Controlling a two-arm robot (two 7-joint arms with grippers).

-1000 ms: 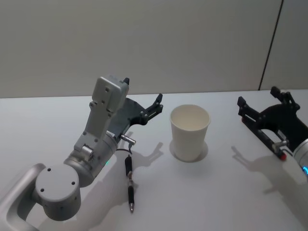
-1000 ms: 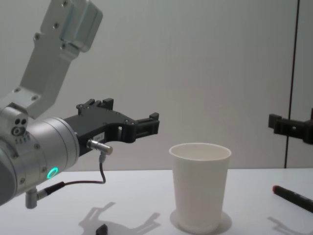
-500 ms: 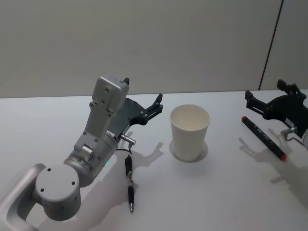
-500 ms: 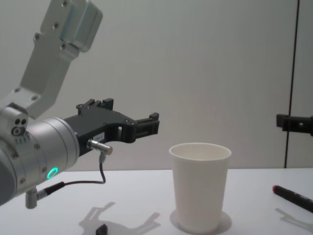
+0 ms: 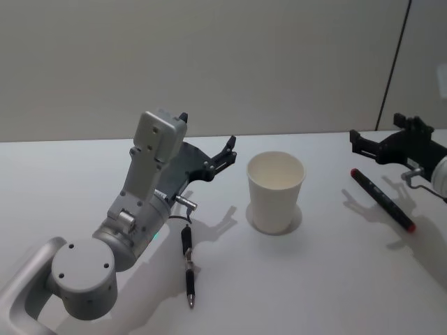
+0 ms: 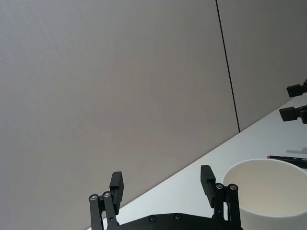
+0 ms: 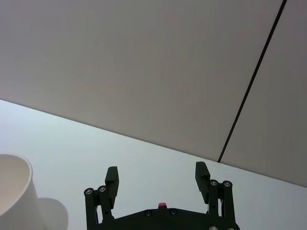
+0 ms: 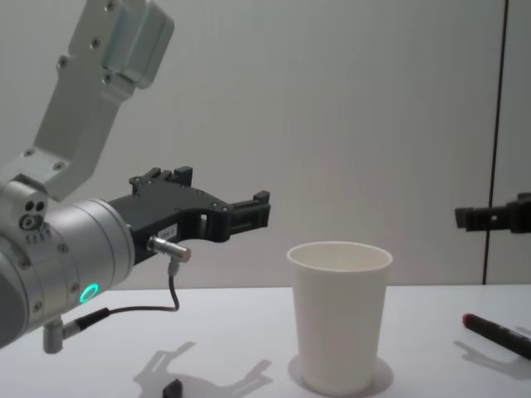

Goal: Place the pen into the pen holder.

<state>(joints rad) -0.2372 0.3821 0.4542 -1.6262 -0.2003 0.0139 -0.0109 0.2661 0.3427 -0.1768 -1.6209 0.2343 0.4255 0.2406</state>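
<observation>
The pen holder, a white paper cup (image 5: 276, 190) (image 8: 338, 315) (image 6: 268, 191) (image 7: 13, 191), stands upright mid-table. A black pen with red ends (image 5: 382, 199) (image 8: 498, 333) (image 6: 288, 158) lies flat to its right. My right gripper (image 5: 380, 132) (image 8: 489, 215) (image 7: 157, 171) hovers open and empty just above that pen's far end. A second black pen (image 5: 188, 269) (image 8: 172, 386) lies near the front, left of the cup. My left gripper (image 5: 227, 150) (image 8: 249, 211) (image 6: 161, 177) is held open in the air left of the cup's rim, holding nothing.
The white table (image 5: 314, 279) runs back to a grey wall. A thin cable (image 8: 170, 290) hangs from my left wrist over the second pen. My left arm's big grey links (image 5: 140, 209) take up the front left.
My right gripper has drawn back toward the wall, uncovering the red-ended pen. That pen stayed flat on the table. The left arm has not moved.
</observation>
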